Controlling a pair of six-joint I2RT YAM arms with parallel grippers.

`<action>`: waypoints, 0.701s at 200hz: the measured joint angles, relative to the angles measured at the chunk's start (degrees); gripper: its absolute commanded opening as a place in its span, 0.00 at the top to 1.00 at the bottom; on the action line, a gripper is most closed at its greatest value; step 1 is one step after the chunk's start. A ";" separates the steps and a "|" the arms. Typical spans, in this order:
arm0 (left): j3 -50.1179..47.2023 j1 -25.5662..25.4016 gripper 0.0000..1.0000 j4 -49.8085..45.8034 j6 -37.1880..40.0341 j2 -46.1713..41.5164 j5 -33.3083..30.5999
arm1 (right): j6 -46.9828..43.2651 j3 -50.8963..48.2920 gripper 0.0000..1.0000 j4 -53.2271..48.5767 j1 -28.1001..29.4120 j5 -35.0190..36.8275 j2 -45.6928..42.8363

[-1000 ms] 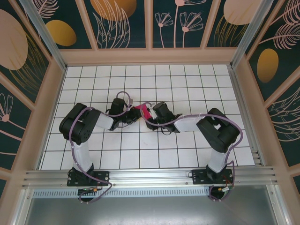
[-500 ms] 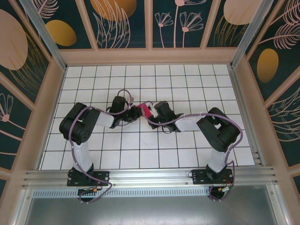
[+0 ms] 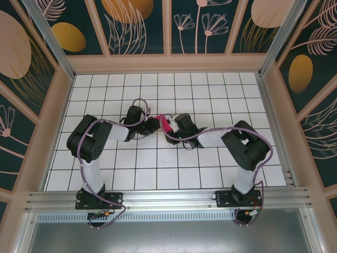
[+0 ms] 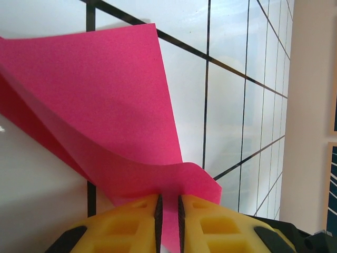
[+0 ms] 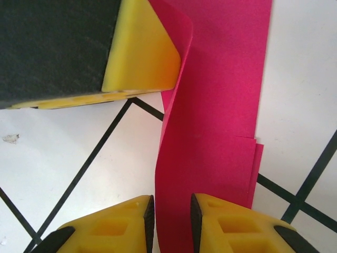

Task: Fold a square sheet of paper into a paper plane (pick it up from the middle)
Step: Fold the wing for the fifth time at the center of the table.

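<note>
**Paper picked up and partly creased, plane not yet formed**

Paper (image 3: 164, 125) sits at the middle of the desk (image 3: 158, 168), between the two arms, whose wrists meet there from left and right. It is off the flat: in the left wrist view it sweeps up in a curve from the grid surface into the left tool (image 4: 168, 211). That tool is clenched on one edge, with only a sliver of pink between the yellow fingers.

The right tool (image 5: 172, 221) straddles a narrower band of the sheet. Its jaws stand a little apart with pink showing between them, and I cannot tell whether they pinch the sheet or merely bracket it. A finger (image 5: 142, 58) of the left tool is near the far end of that band.

Done, by my reading: the pick-up, and at least one fold. The right wrist view shows stepped, layered edges along the right side of the band, so the sheet is doubled there.

Left, by my reading: most of the job. No pointed nose, wings or clean centre crease can be seen. The curve in the sheet suggests a fold being formed, not one pressed down. I would place this in the early-to-middle part of the folding.
</note>
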 measured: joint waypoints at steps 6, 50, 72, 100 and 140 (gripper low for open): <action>0.09 0.00 0.80 -0.17 0.02 0.00 -0.04 | -0.68 0.00 0.71 0.00 0.17 0.42 0.07; 0.11 0.00 0.80 -0.68 0.00 0.33 -0.13 | -3.76 1.60 0.70 0.02 1.51 3.34 1.97; 0.42 0.00 0.80 -1.18 0.02 0.44 -0.33 | -4.44 2.54 0.70 0.11 1.66 4.35 2.93; 0.76 0.00 0.80 -1.60 0.02 0.55 -0.35 | -5.18 2.71 0.78 0.81 1.77 5.29 3.37; 0.96 0.00 0.78 -2.03 0.26 0.55 -0.35 | -4.39 2.73 0.98 1.38 1.46 5.25 3.56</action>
